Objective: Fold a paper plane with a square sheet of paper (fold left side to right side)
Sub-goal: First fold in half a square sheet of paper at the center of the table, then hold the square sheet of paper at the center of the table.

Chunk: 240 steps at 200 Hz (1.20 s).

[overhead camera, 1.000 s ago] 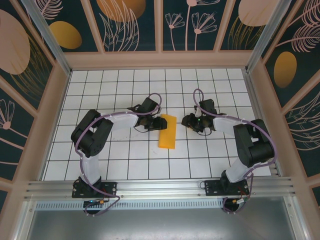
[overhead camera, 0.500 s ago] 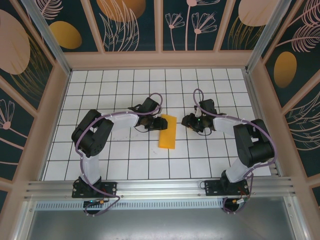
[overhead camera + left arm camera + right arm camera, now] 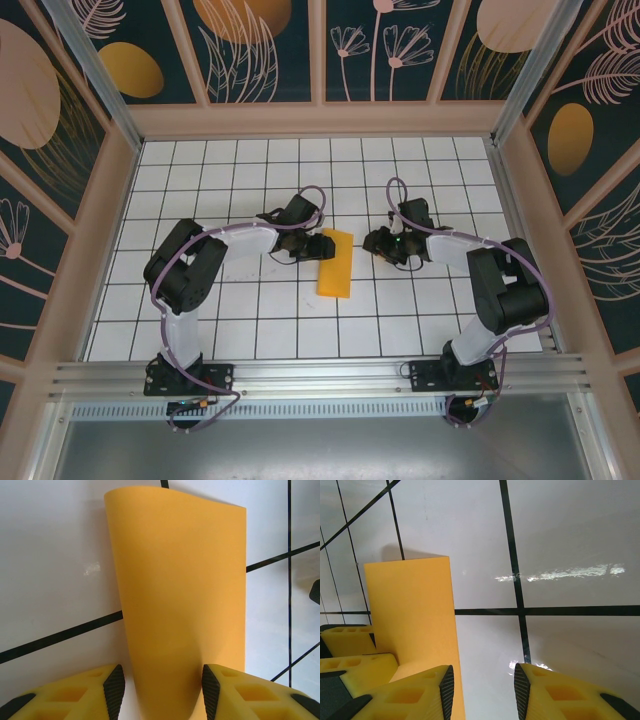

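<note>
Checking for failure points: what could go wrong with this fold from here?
The paper bows up between the fingers of the left gripper, so the fold may spring open or crease crooked. The right gripper stands open beside it, not pinning it, so it could slide on the table.

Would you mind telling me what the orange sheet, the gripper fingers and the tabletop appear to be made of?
The square sheet of paper: thin matte paper, curving smoothly.
Fingers of the left gripper: yellow plastic, probably printed, with hollow cells; black pads look rubbery.
Table: glossy white panel, black grid lines, glare streaks; material unclear.
</note>
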Tool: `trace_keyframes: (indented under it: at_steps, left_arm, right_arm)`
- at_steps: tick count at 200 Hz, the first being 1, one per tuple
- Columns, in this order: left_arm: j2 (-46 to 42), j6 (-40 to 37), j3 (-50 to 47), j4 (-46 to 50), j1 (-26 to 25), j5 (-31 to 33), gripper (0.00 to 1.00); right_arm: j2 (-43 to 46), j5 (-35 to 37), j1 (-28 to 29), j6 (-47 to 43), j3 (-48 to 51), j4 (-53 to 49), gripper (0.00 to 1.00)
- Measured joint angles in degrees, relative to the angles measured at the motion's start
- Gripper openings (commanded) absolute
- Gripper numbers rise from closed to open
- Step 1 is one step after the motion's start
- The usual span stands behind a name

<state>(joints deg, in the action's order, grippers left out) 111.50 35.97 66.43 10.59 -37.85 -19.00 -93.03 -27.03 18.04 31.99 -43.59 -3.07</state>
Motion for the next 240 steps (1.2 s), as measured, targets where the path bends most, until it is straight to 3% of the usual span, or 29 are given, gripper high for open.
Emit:
trace_keyframes:
  at_steps: [58, 149, 240]
  left_arm:
    - [0.0, 0.0, 0.02, 0.0, 0.0, 0.02, 0.49]
    - [0.13, -0.02, 0.2, 0.17, 0.0, 0.02, 0.49]
    - [0.2, -0.39, 0.33, 0.39, -0.07, 0.02, 0.49]
  right_arm:
    - [0.0, -0.48, 0.66, 0.11, 0.02, 0.09, 0.36]
    - [-0.85, -5.42, 4.87, 4.5, 0.59, 4.35, 0.15]
    - [-5.05, -5.51, 7.96, 4.57, -2.47, 4.2, 0.12]
